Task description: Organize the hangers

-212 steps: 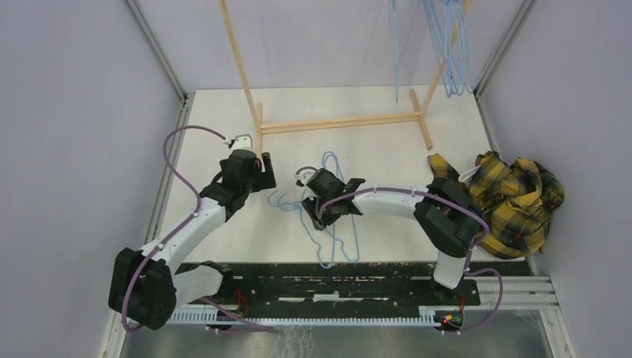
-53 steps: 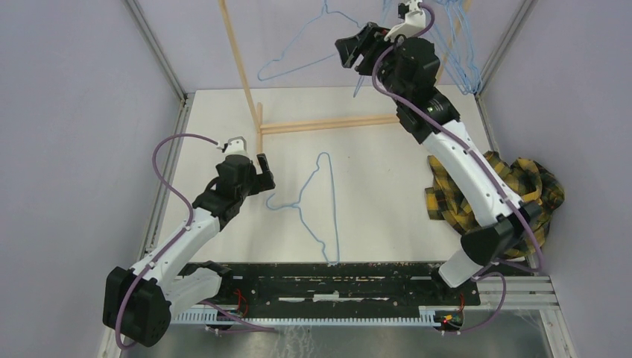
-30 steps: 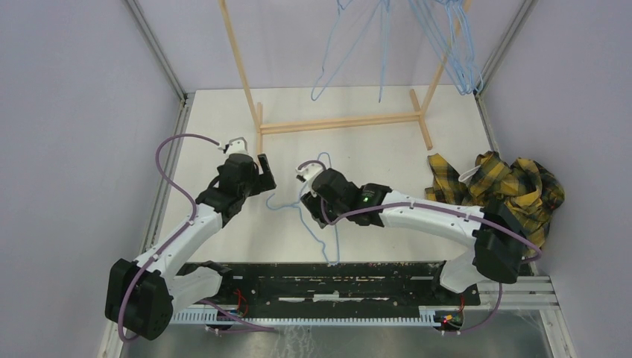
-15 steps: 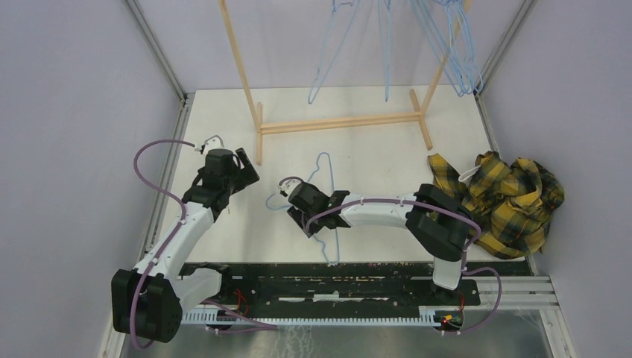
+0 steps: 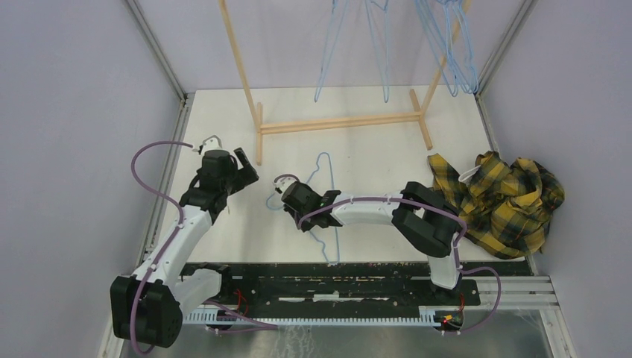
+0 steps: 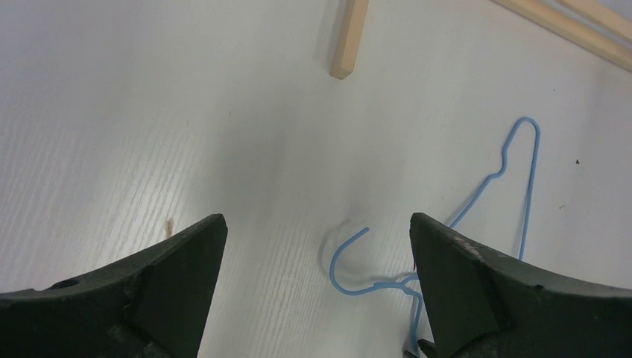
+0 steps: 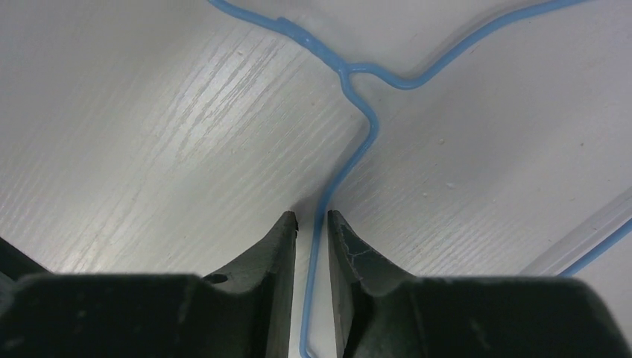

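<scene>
Thin light-blue triangular wire hanger [image 7: 347, 71] lies flat on white tabletop [image 5: 373, 156], just in front of light wooden pole rack [image 5: 339, 122]. R gripper [image 7: 311, 220] straddles its wire, jaws nearly together; can't tell if pinched. L gripper [image 6: 317, 221], jaws wide apart, hovers nr rack's left foot.

Bare worktop [image 5: 373, 149] lies open between the wooden rack's base bar [image 5: 339, 121] and the arms; this is the widest free stretch. The rack's slanted left pole [image 5: 237, 60] and its short foot [image 6: 350, 37] block the far left, and hanging hangers [image 5: 449, 52] fill the air above the far edge. A heaped plaid cloth [image 5: 507, 201] takes the right side. The right arm [image 5: 365, 211] stretches across mid-worktop, over 1 flat hanger [image 7: 347, 71]. Under the left claw [image 6: 317, 220], spread wide, there is only bare board, with the hanger's hook just ahead.
</scene>
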You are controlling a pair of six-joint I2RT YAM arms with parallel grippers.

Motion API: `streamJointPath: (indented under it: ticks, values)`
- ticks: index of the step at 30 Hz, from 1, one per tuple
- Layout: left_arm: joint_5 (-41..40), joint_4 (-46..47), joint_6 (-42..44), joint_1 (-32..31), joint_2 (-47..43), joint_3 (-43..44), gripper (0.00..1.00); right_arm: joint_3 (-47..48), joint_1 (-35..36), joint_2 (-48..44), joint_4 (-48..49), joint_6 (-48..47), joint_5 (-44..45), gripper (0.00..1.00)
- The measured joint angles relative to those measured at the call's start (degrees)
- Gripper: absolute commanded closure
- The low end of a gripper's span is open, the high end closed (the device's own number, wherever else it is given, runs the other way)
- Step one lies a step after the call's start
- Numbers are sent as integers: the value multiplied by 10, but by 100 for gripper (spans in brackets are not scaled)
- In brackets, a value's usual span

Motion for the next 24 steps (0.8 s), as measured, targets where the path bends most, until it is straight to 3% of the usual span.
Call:
streamJointPath:
  ticks: [3,4,16,24]
  values:
    - [0,0,0,2,-11,-3,1,4,1,5,2,7,14,98]
    - [0,0,0,2,-14,-4,1,6,2,7,2,12,19,99]
    - [0,-2,0,8,-47,-16,1,-7,-3,-19,-28,22,55,99]
    - [0,-14,0,9,-83,-16,1,-14,-127,-152,-33,57,-20,99]
